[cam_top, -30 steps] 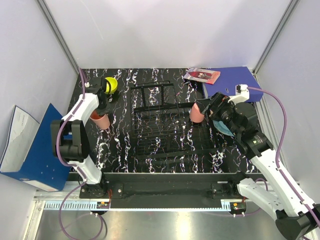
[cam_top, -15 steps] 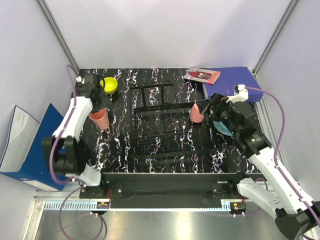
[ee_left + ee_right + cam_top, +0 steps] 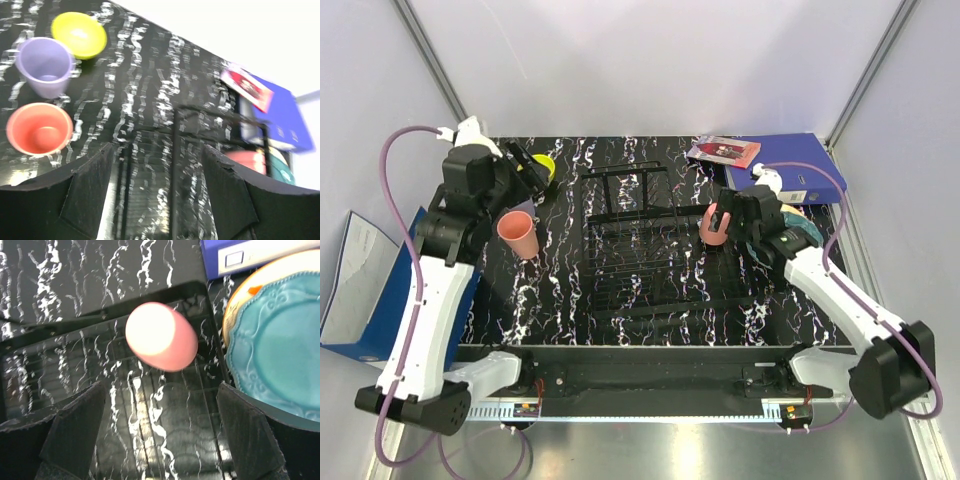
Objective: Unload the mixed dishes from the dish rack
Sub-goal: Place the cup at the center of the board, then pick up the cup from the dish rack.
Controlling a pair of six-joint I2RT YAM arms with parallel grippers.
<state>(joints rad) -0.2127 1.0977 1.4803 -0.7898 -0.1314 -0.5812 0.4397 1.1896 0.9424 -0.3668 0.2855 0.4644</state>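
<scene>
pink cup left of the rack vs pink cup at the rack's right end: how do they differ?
Place: the left pink cup stands on the tabletop outside the dish rack; the right pink cup sits in the rack's right end. Pose: the left pink cup is upright, mouth up; the right pink cup shows its closed base to the right wrist camera, so inverted or tipped. Shared: salmon-pink colour, tapered shape.

White, smooth-shelled links are seen on the left arm (image 3: pixel 420 290) and the right arm (image 3: pixel 840 295), broken up by black joint housings (image 3: pixel 470 175). A purple cable (image 3: pixel 390 148) is carried by each. Matte black, angular fingers (image 3: pixel 90 185) are shown in both wrist views.
</scene>
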